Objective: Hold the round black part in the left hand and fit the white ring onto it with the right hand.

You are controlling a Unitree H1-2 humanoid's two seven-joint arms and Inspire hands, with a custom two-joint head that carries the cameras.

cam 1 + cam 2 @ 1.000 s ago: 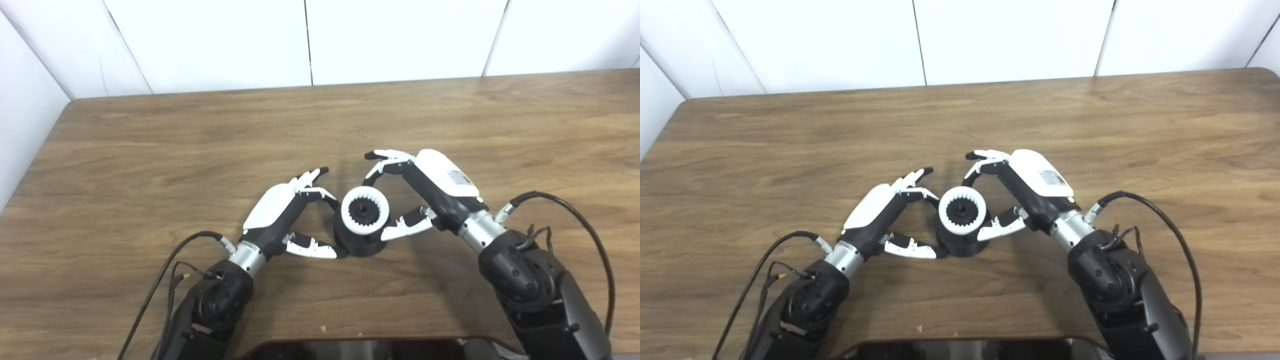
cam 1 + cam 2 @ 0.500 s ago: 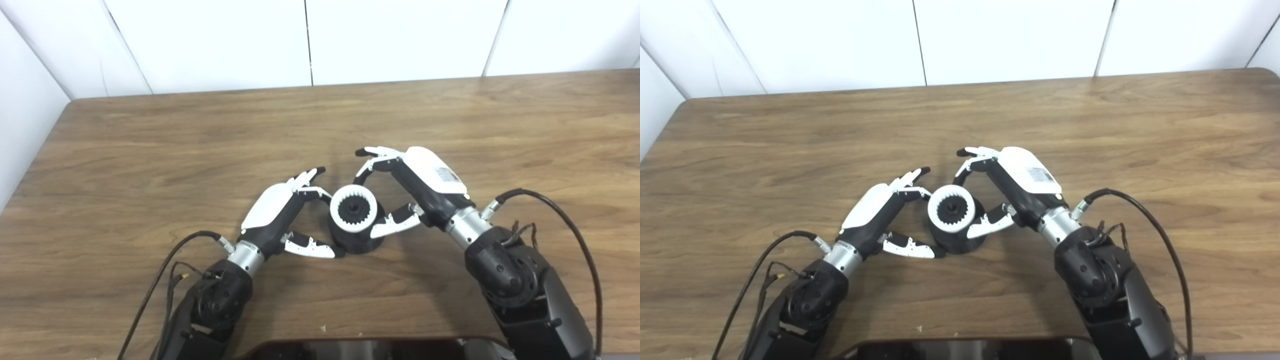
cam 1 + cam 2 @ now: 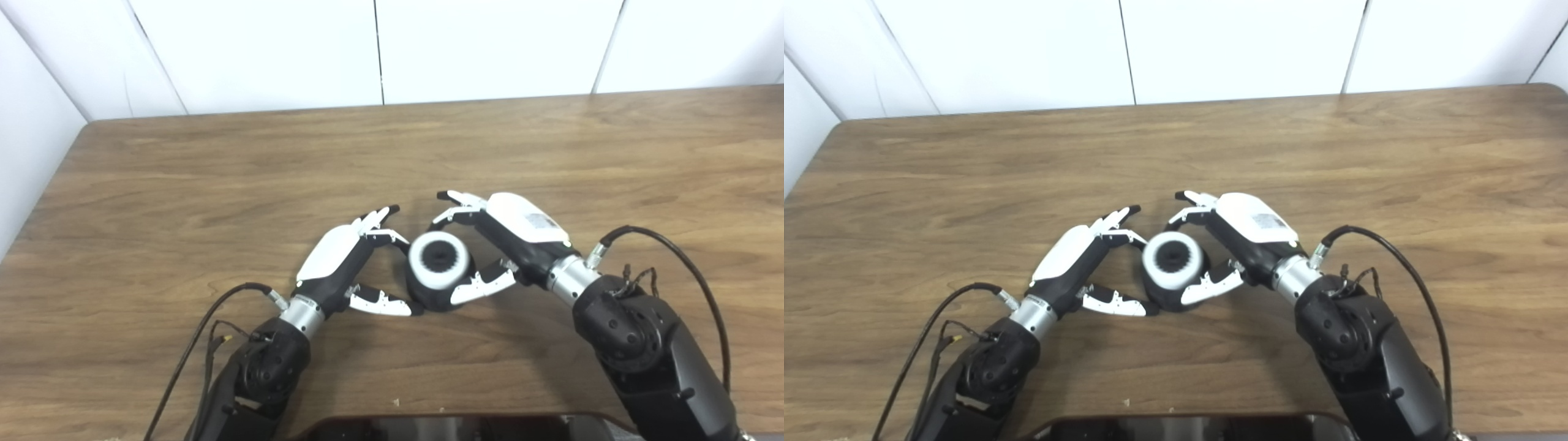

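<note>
Where white wall panels (image 3: 257, 55) end, wooden table (image 3: 184, 184).

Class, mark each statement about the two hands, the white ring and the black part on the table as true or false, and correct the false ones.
1. The white ring sits on top of the black part. True.
2. The black part is lifted clear of the table. False: it rests on the wood.
3. The left hand is at the part's left side, the right hand at its right. True.
4. The ring lies flat on the table, apart from the part. False: it is on the part, between the two hands.
5. A second white ring lies near the table's far edge. False: only one ring is visible.
</note>
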